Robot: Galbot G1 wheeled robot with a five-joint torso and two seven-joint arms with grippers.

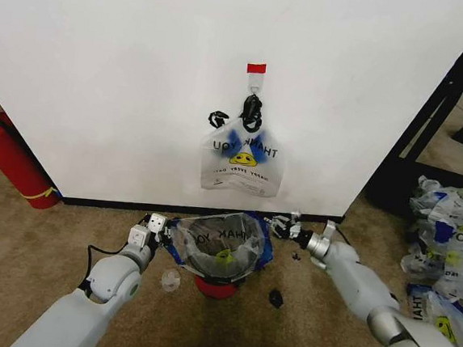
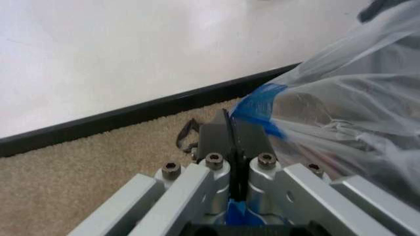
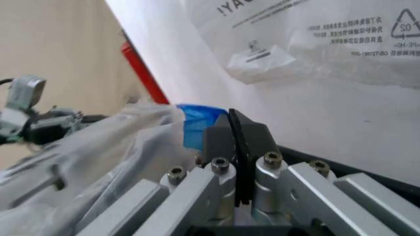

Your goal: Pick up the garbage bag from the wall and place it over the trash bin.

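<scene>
The garbage bag (image 1: 219,241), translucent white with blue handles and a yellow smiley, is stretched open over the trash bin, whose red base (image 1: 215,288) shows below it. My left gripper (image 1: 161,234) is shut on the bag's left blue handle (image 2: 259,105). On the other side my right gripper (image 1: 280,224) is shut on the right blue handle (image 3: 194,123). The jaws of both are pressed together in the wrist views, left gripper (image 2: 229,123) and right gripper (image 3: 236,123). Behind stands the white wall (image 1: 127,67), where another same-printed bag (image 1: 242,165) hangs from a hook under red tape (image 1: 257,68).
A red fire extinguisher (image 1: 10,158) leans at the wall's left. Several printed bags (image 1: 448,249) are piled at the right, beside a black frame (image 1: 431,118). Small bits, one clear (image 1: 171,279) and one black (image 1: 276,298), lie on the carpet by the bin.
</scene>
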